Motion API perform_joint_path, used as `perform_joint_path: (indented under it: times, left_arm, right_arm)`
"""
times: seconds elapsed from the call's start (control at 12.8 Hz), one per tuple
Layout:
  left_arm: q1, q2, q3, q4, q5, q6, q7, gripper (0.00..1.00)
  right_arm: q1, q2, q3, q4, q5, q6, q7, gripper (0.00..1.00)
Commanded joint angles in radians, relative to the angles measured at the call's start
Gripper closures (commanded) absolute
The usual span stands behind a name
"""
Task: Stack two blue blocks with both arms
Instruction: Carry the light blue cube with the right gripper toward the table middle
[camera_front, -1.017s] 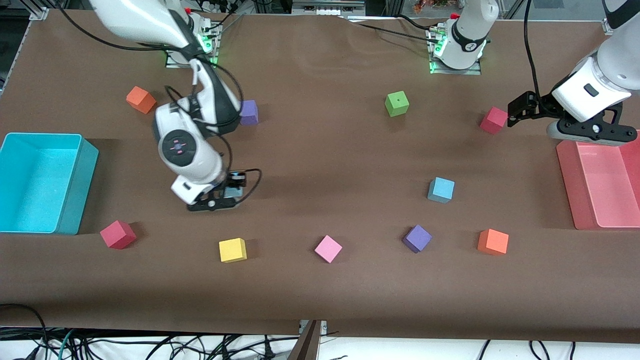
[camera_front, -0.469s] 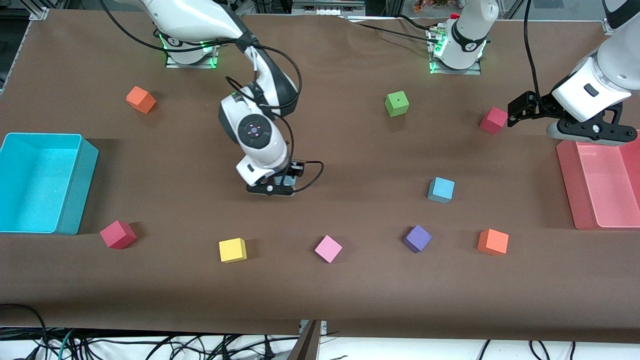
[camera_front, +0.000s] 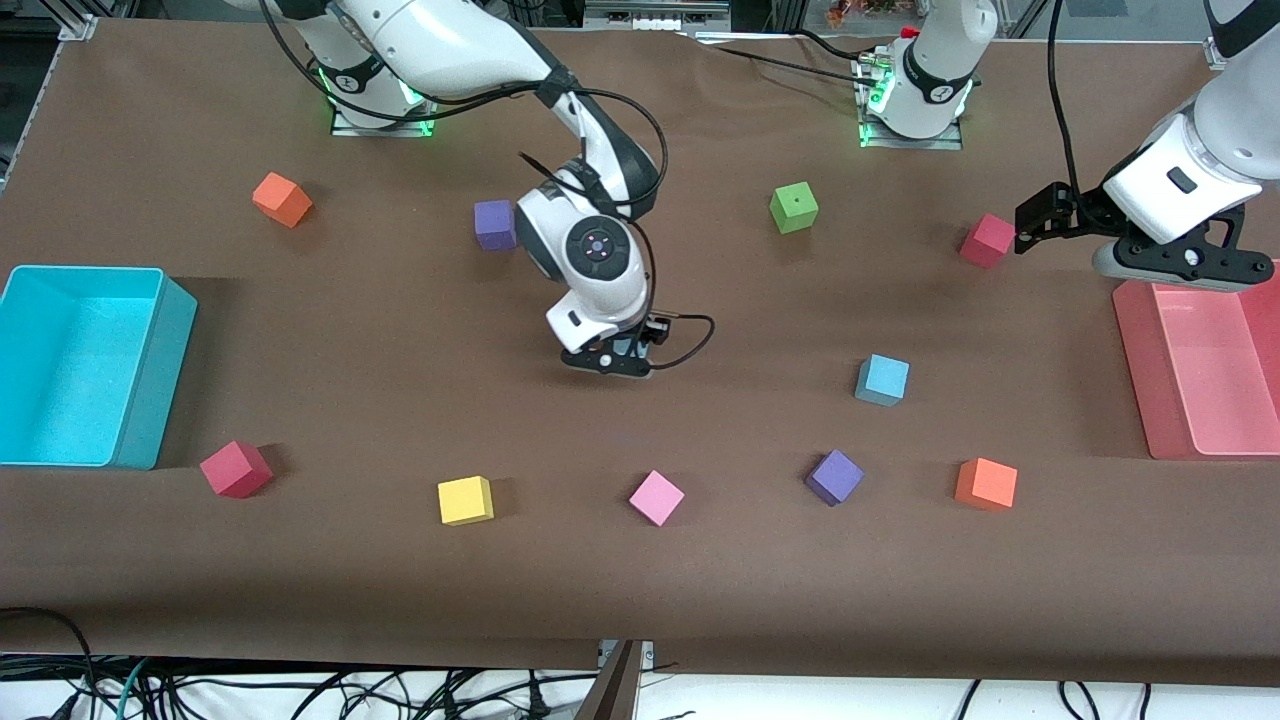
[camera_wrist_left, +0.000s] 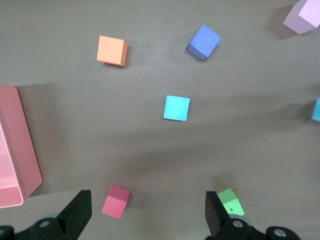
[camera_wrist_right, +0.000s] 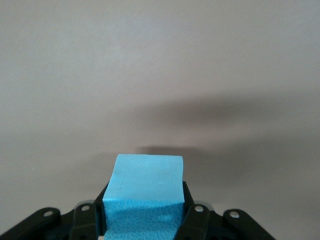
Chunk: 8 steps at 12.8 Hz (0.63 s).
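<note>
One blue block lies on the brown table toward the left arm's end; it also shows in the left wrist view. My right gripper hangs low over the middle of the table, shut on the second blue block, which fills the space between its fingers. My left gripper is open and empty, up in the air over a red cube beside the pink bin. In the left wrist view the red cube lies between the spread fingers.
A green cube, a purple cube and an orange cube lie nearer the bases. A red, yellow, pink, purple and orange cube line the front. A turquoise bin stands at the right arm's end.
My right arm has carried its blue block toward the left arm's end of the table, uncovering the purple cube near the bases. The left arm has not moved.
</note>
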Motion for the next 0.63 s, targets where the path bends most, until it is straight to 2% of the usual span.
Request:
perform_joint_path:
  times: [0.0,0.39,0.47,0.55]
  left_arm:
    - [0.000,0.007,-0.002,0.022,-0.010,-0.018,0.010,0.00]
    - [0.000,0.007,-0.002,0.022,-0.010,-0.018,0.010,0.00]
    - [0.000,0.007,0.000,0.022,-0.011,-0.018,0.010,0.00]
    - [0.000,0.007,-0.002,0.022,-0.010,-0.018,0.010,0.00]
  right_arm:
    - [0.038,0.040,-0.009,0.038,0.014,0.015,0.020,0.61]
    - [0.064,0.087,-0.008,0.038,0.016,0.081,0.020,0.61]
    - [0.065,0.091,-0.008,0.038,0.015,0.081,0.015,0.58]
    - [0.065,0.089,-0.009,0.038,0.011,0.076,0.006,0.28]
